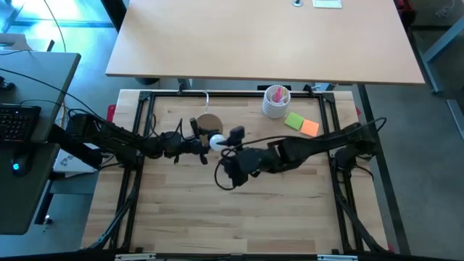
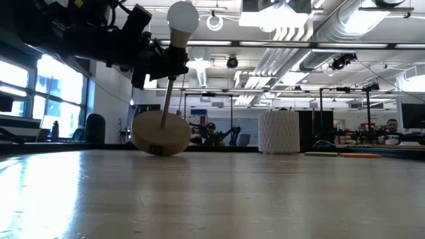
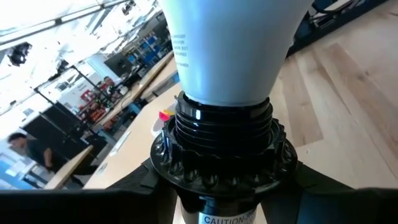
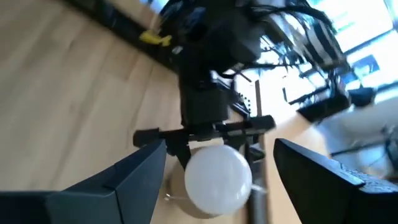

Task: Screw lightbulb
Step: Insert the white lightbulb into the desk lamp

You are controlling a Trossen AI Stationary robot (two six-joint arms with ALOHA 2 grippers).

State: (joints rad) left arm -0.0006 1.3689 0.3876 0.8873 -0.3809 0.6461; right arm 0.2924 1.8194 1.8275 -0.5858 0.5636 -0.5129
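The white lightbulb sits in the black socket on top of the stand's thin rod. The round wooden base is tipped up, with its lower rim at the table. My left gripper comes from the table's left and is shut on the socket just below the bulb. My right gripper is open above the bulb. In the right wrist view its two fingers stand on either side of the bulb with gaps, touching nothing. It is out of the low view. My left gripper pinches the ribbed black socket between its two fingers, right under the bulb's neck. The fingers come level from the table's left, across the rod. The stand leans in the hold, bulb up, with the wooden base tipped toward the table's far side.
A white cup with pink contents stands at the far right, also in the low view. Green and orange pads lie beside it. Black frame rails border the table. People sit in the room beyond.
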